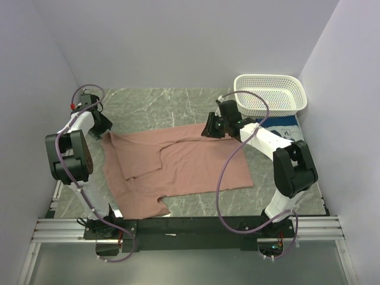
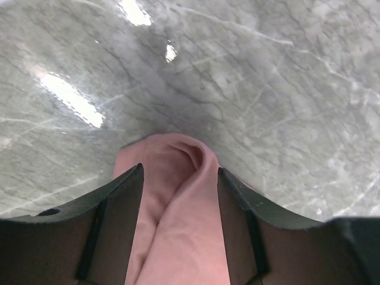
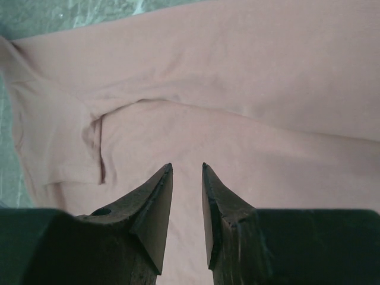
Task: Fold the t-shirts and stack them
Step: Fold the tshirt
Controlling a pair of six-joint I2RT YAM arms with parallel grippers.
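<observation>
The dusty-pink t-shirt lies spread on the marble table with its left part folded over, plain side up. My left gripper is at the shirt's far left corner. In the left wrist view, it is part open around a bunched fold of the pink cloth, which fills the gap between the fingers. My right gripper is at the shirt's far edge. In the right wrist view, it has its jaws a narrow gap apart over the flat pink cloth, with nothing between them. A bit of the blue t-shirt shows beside the right arm.
A white perforated basket stands at the back right. Grey walls close in the table on the left, back and right. Bare marble lies behind the shirt. The arm bases and a rail run along the near edge.
</observation>
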